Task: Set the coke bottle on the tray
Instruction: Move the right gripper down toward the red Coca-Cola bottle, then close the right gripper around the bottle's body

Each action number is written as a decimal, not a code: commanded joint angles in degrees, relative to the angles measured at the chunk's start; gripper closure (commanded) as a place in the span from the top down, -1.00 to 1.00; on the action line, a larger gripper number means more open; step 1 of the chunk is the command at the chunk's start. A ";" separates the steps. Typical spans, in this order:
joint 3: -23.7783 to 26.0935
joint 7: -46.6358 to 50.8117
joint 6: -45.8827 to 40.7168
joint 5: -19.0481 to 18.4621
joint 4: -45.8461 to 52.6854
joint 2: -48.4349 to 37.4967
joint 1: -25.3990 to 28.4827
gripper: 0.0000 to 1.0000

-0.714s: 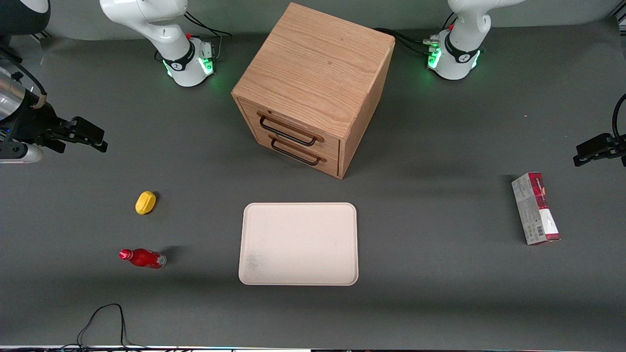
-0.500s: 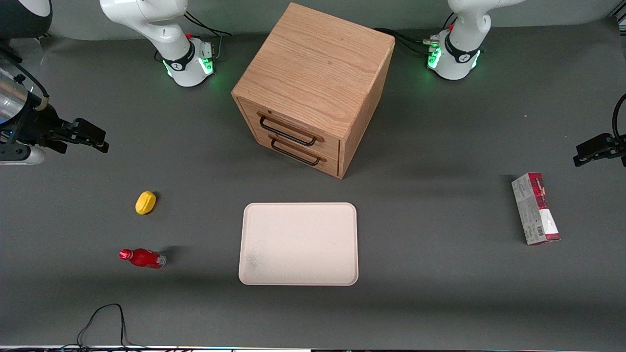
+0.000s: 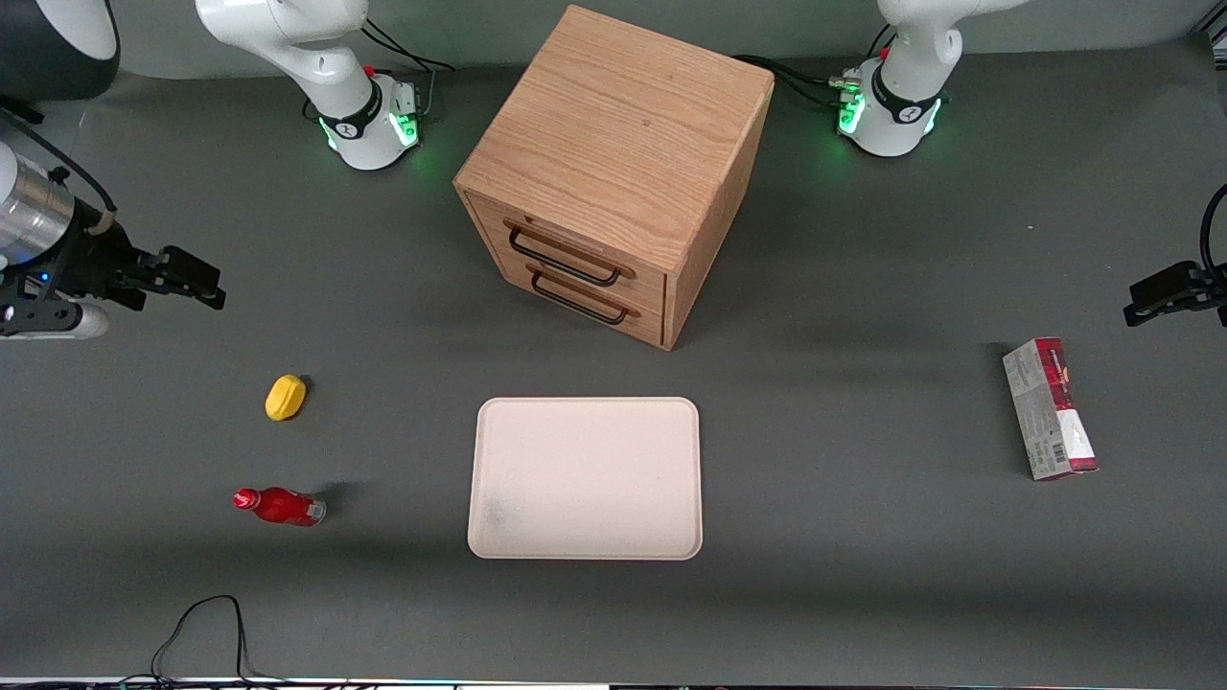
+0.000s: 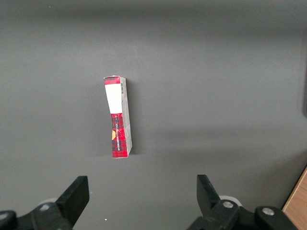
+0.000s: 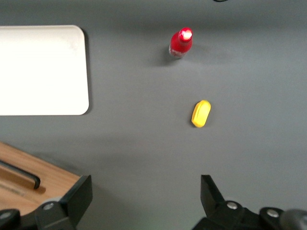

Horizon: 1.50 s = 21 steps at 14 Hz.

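Note:
The coke bottle (image 3: 279,506), small and red with a red cap, stands upright on the grey table, nearer the front camera than the yellow lump; it also shows in the right wrist view (image 5: 181,43). The cream-white tray (image 3: 586,477) lies flat in front of the drawer cabinet, with nothing on it; its corner shows in the right wrist view (image 5: 43,69). My gripper (image 3: 213,292) hangs high above the table at the working arm's end, farther from the front camera than the bottle and well apart from it. Its fingers (image 5: 79,196) stand wide apart and empty.
A yellow lemon-like lump (image 3: 285,397) lies between the gripper and the bottle. A wooden two-drawer cabinet (image 3: 613,172) stands mid-table. A red-and-grey carton (image 3: 1049,407) lies toward the parked arm's end. A black cable (image 3: 206,628) loops at the table's front edge.
My gripper has shifted slightly toward the table's middle and a little nearer the front camera. The bottle, tray and other things have not moved.

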 commanded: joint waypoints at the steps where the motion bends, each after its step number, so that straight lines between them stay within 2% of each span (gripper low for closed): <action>1: 0.07 -1.74 3.07 1.27 9.08 9.97 -2.91 1.00; 5: 0.16 -2.44 10.45 1.10 15.70 20.01 -5.37 0.99; 8: 0.25 -4.81 17.31 1.27 15.35 25.63 -5.64 0.99; 12: 0.86 -6.92 22.15 1.36 13.86 31.88 -6.43 0.99; 21: 1.22 -7.19 32.26 1.10 7.36 33.91 -7.14 0.98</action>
